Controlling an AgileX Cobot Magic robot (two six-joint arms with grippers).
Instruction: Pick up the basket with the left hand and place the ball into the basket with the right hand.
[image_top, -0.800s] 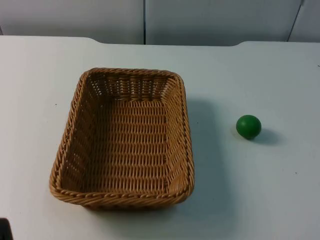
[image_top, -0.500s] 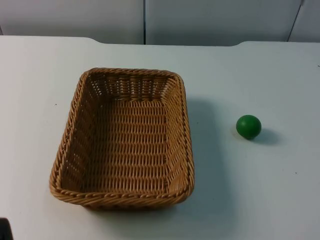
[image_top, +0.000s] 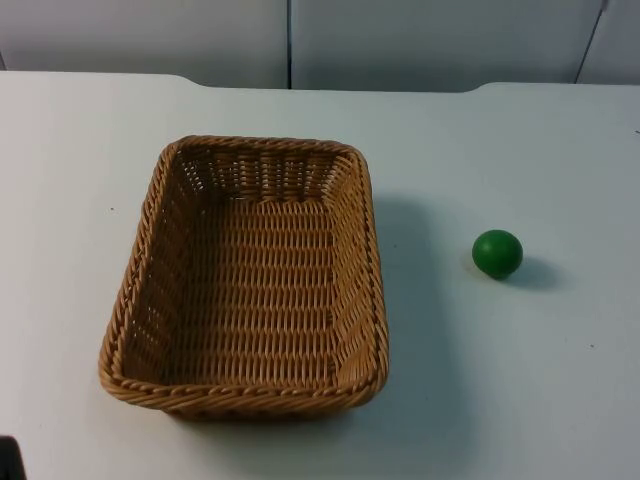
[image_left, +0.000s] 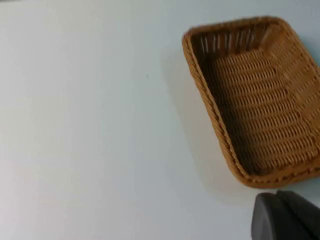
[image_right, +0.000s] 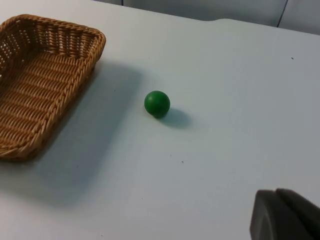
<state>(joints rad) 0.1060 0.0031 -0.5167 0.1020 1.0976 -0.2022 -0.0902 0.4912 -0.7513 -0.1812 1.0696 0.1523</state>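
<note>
A: How many baskets stood on the counter (image_top: 560, 400)?
B: One: a single woven basket (image_top: 250, 280), rectangular and brown, seen too from both wrist views (image_left: 255, 100) (image_right: 40, 75).
A: And how many balls?
B: One green ball (image_top: 497, 253), lying on the counter apart from the basket; the right wrist view (image_right: 157, 104) gave the same count.
A: Was anything counted inside the basket?
B: Nothing; its woven floor was bare.
A: Total of loose things, then?
B: Two: one basket, one ball.
</note>
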